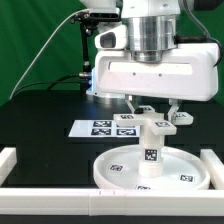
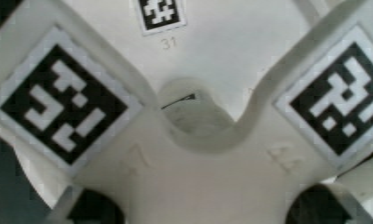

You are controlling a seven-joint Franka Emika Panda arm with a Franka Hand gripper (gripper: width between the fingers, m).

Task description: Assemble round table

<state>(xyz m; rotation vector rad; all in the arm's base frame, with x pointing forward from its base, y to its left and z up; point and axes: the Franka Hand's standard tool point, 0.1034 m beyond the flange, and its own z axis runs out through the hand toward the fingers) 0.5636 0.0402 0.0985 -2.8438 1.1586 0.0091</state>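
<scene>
The large round rimmed disc [image 1: 120, 172] lies flat near the front of the table. The short cylindrical leg [image 1: 150, 148] stands upright in its middle. The small cross-shaped base [image 1: 160, 122] sits on top of the leg. My gripper [image 1: 155, 108] is directly above it, with one finger on each side of the base, closed against it. In the wrist view the base [image 2: 183, 120] fills the picture with tagged arms on both sides. A dark fingertip [image 2: 85, 205] shows at either lower corner, and the white part spans the gap between them.
The marker board [image 1: 105, 127] lies behind the disc. White border rails run along the front [image 1: 60, 205], at the exterior view's left [image 1: 8, 158] and at its right [image 1: 212, 165]. A stand and cables [image 1: 85, 50] are at the back.
</scene>
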